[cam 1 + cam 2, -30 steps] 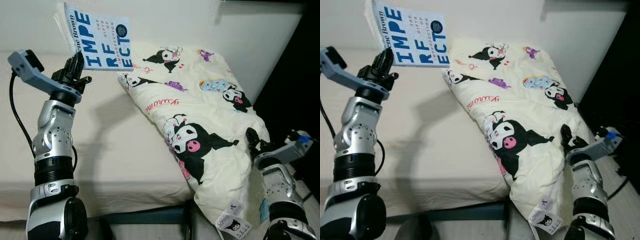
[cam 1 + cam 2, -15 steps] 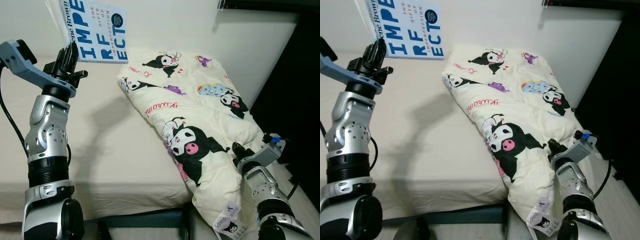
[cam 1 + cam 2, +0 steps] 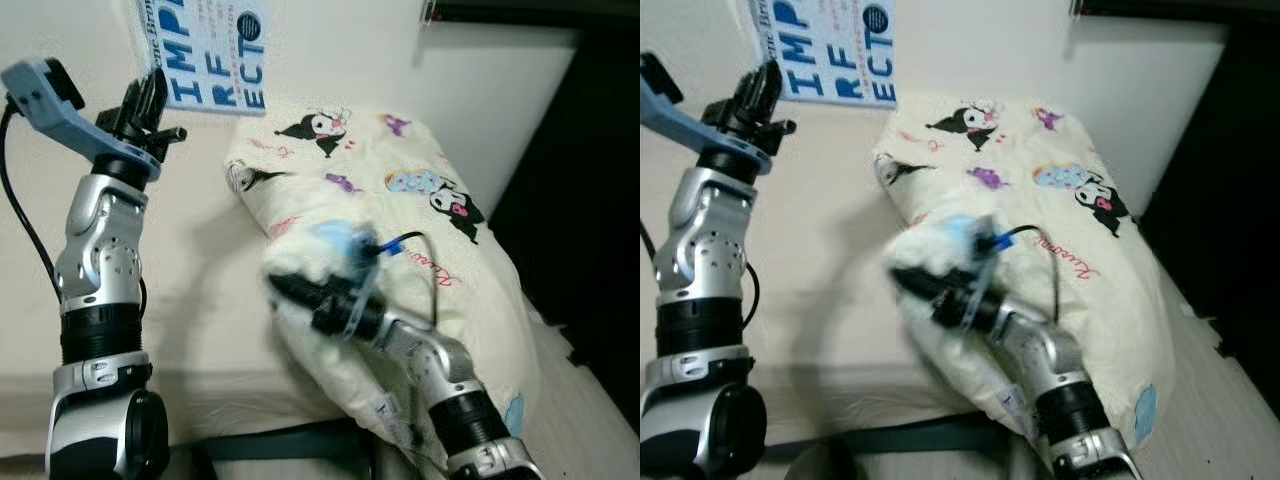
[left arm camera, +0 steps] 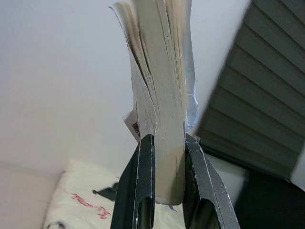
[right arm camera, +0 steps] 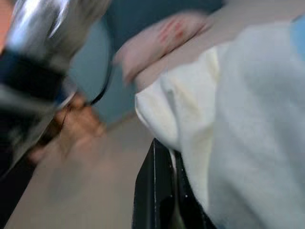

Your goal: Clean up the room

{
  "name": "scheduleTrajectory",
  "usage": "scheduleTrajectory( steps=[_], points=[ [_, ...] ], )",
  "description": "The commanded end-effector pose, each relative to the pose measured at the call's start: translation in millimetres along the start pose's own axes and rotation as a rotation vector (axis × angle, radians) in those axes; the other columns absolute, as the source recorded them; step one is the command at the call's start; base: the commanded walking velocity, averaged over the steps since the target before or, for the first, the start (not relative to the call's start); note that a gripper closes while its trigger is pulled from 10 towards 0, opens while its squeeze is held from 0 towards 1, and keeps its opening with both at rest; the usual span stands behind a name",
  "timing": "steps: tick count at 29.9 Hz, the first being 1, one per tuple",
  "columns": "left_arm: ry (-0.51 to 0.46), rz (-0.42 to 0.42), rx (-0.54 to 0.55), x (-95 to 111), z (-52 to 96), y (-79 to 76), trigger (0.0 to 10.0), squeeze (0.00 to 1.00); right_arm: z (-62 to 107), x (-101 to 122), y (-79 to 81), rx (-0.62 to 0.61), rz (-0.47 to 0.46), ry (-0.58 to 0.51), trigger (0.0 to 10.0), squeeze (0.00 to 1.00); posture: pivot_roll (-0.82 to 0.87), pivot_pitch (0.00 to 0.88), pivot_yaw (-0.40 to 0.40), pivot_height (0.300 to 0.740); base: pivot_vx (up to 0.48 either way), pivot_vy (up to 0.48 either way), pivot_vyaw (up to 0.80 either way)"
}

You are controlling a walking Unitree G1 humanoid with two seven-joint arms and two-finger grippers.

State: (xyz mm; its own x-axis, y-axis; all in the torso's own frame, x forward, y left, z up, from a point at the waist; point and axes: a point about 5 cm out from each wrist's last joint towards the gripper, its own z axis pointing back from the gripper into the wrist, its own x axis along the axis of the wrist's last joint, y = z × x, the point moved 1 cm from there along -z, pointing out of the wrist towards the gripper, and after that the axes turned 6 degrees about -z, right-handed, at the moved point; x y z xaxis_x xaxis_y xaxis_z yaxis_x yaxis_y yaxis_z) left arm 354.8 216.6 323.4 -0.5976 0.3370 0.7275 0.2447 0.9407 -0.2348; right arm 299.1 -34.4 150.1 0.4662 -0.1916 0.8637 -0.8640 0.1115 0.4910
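Observation:
A blue-and-white paperback book [image 3: 215,55] is held upright high over the bed's far left, and my left gripper [image 3: 148,98] is shut on its lower edge. In the left wrist view the two black fingers [image 4: 144,181] clamp the book's page block [image 4: 159,95]. A cream blanket [image 3: 410,190] with black cartoon figures lies along the right side of the bed. My right gripper [image 3: 285,290], blurred, is over the blanket's near end and shut on a bunched fold of it. The right wrist view has cream blanket fabric [image 5: 238,119] pinched in the right gripper [image 5: 164,157].
The mattress [image 3: 200,270] has a plain cream sheet and meets a white wall [image 3: 340,50] at the back. A dark gap [image 3: 590,200] runs along the bed's right side. The dark bed frame [image 3: 280,440] shows below the front edge.
My right arm has swung from the bed's front right corner up and to the left, pulling the blanket's near end over itself. The left gripper still holds the book high. The camera has shifted.

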Motion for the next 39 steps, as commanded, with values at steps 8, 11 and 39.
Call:
scheduleTrajectory(
  steps=[8, 11, 39],
  points=[
    [-0.038, -0.034, -0.038, 10, -3.4, -13.0, 0.0, 0.0, -15.5, -17, 0.5, 0.062, -0.031, 0.147, 10.0, 0.32, -0.08, 0.0, -0.052, 0.381, 0.0, 0.0, 0.0],
    [-0.023, -0.048, -0.03, 6, -1.7, -12.6, 0.0, 0.0, -13.3, -17, 1.8, 0.06, -0.09, 0.11, 10.0, 0.96, -0.09, 0.0, -0.053, 0.381, 0.0, 0.0, 0.0],
    [0.035, -0.04, -0.059, -13, 1.5, -33.0, 0.0, 0.0, 62.3, 93, -23.3, -0.317, -0.08, -0.566, 10.0, 0.0, -0.1, 0.0, -0.058, 0.381, 0.0, 0.0, 0.0]
  ],
)
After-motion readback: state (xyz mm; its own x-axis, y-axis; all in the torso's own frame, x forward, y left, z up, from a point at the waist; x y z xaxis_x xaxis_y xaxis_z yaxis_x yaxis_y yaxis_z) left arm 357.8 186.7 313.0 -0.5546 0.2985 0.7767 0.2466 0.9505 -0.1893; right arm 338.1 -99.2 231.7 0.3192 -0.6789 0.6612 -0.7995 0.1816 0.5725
